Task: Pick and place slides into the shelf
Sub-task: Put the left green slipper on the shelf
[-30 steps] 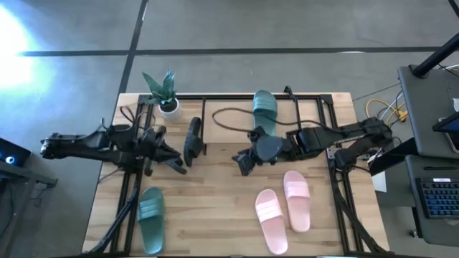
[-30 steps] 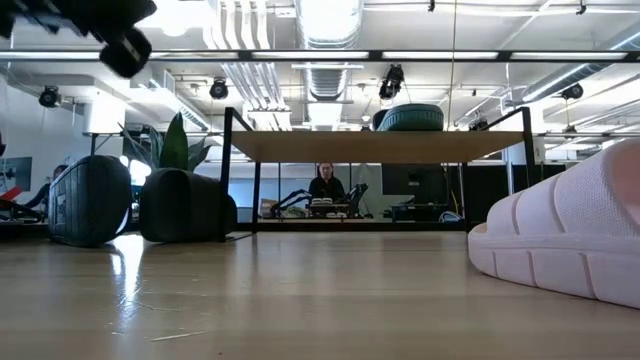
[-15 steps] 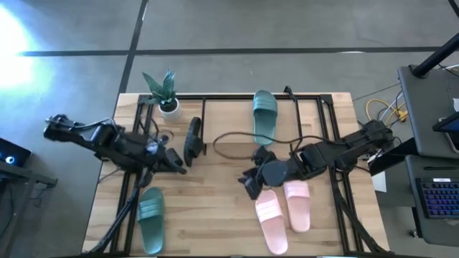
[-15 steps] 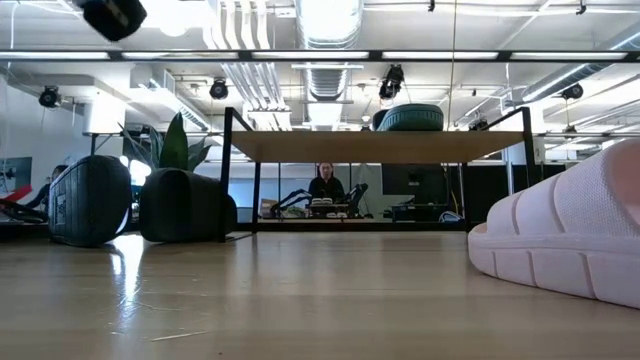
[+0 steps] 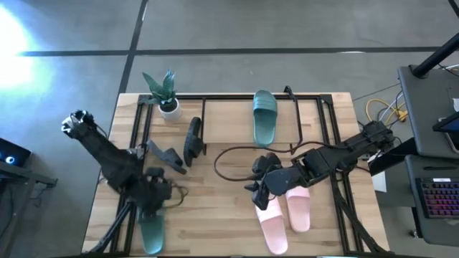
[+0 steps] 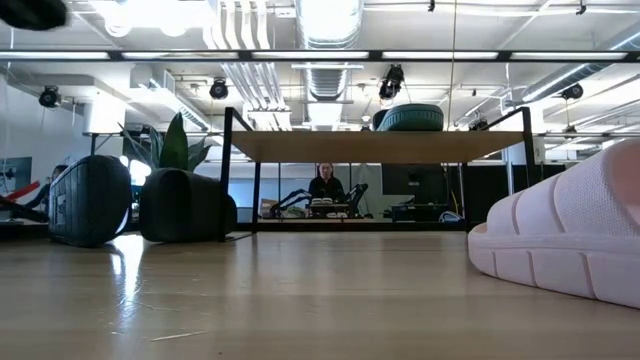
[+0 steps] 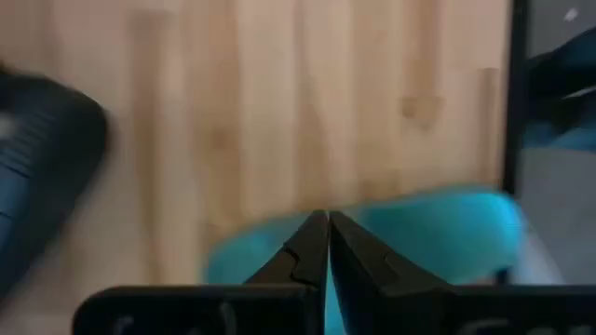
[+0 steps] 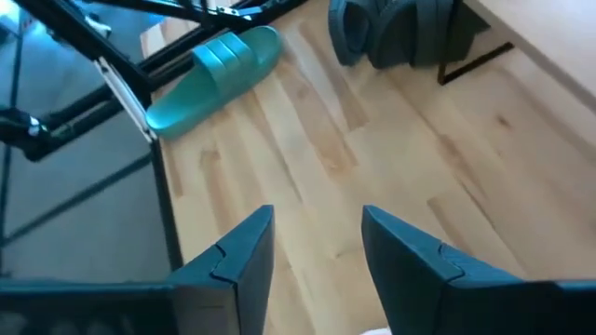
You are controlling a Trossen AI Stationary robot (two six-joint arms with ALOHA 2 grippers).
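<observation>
One dark green slide (image 5: 152,231) lies flat near the table's near left corner. Its mate (image 5: 264,117) lies on the shelf's top board (image 6: 380,146). Two black slides (image 5: 192,140) (image 5: 163,155) stand on edge beside the shelf's left legs. The pale pink pair (image 5: 269,217) (image 5: 297,206) lies flat at the near right. My left gripper (image 5: 159,199) is shut and points steeply down above the near green slide (image 7: 419,233). My right gripper (image 8: 317,244) is open and hangs over the pink pair's far ends (image 5: 256,193), tilted down, with nothing between its fingers.
A potted plant (image 5: 163,89) stands at the far left corner. A black cable (image 5: 229,161) loops across the table's middle from my right arm. Black frame rails run along both table sides. Bare wood lies between the green slide and the pink pair.
My left gripper has swung from beside the black slides toward the table's near edge and tipped down over the near green slide, staying shut. My right gripper has gone toward the near edge, from in front of the shelf to the pink slides' far ends, and has rolled.
</observation>
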